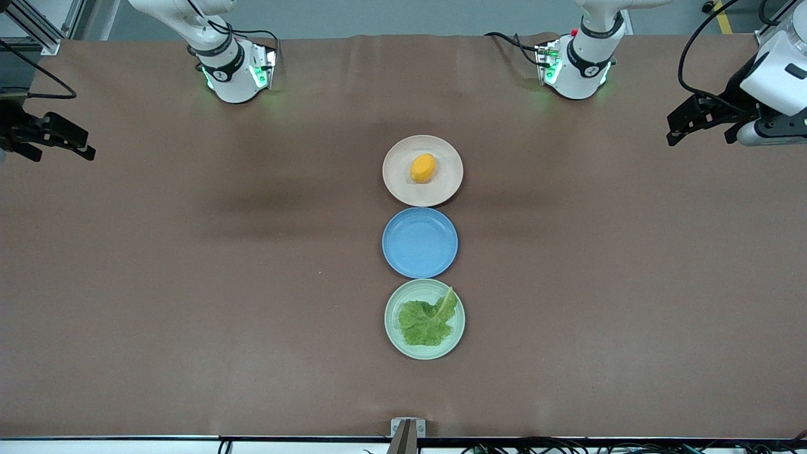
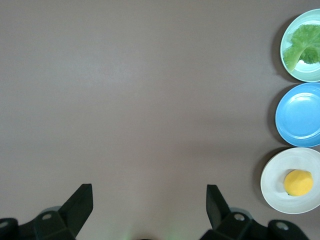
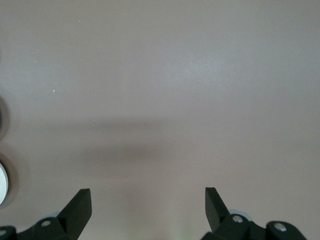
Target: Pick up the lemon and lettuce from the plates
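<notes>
The lemon (image 1: 423, 168) lies on the beige-pink plate (image 1: 397, 184), the plate nearest the robots' bases. The lettuce (image 1: 427, 321) lies flat on the mint green plate (image 1: 393, 337), nearest the front camera. My left gripper (image 1: 698, 140) is open and empty, up over the bare table at the left arm's end. My right gripper (image 1: 66, 156) is open and empty over the right arm's end. The left wrist view shows its open gripper (image 2: 150, 200), the lemon (image 2: 298, 182), the beige plate (image 2: 274, 186), the lettuce (image 2: 304, 44) and the green plate (image 2: 300, 76). The right wrist view shows its open gripper (image 3: 148, 202) over bare table.
An empty blue plate (image 1: 420, 243) sits between the two task plates, in one row across the table's middle; it also shows in the left wrist view (image 2: 299, 115). A brown mat (image 1: 189, 284) covers the table. A small metal bracket (image 1: 407, 427) sits at the table's front edge.
</notes>
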